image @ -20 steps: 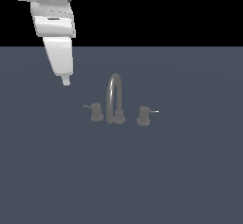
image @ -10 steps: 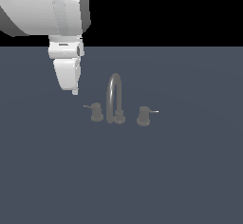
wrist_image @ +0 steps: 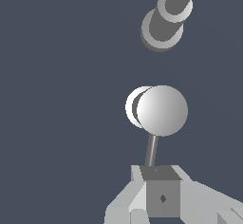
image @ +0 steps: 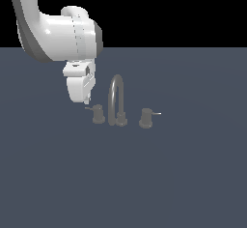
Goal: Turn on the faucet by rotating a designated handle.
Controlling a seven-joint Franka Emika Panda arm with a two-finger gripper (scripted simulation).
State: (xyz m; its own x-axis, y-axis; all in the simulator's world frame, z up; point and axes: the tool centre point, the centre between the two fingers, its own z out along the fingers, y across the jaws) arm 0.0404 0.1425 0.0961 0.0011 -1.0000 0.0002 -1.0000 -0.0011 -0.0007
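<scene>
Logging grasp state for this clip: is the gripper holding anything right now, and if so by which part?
Nothing is visibly held. The gripper hovers above the handle, near the thin lever's tip; whether its fingers touch or are open cannot be told.

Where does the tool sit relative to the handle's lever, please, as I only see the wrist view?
Observer: In the exterior view the tool hangs just above the free end of the lever, on that view's left of the handle.
Operator: Is there another knob that I might confuse with it?
Observer: Yes, a twin knob stands on the exterior view's right of the spout, with its own lever pointing further right.
Operator: How tall is the spout beside the tool?
Observer: Its arch reaches about as high as the tool's white body, well above both knobs.
</scene>
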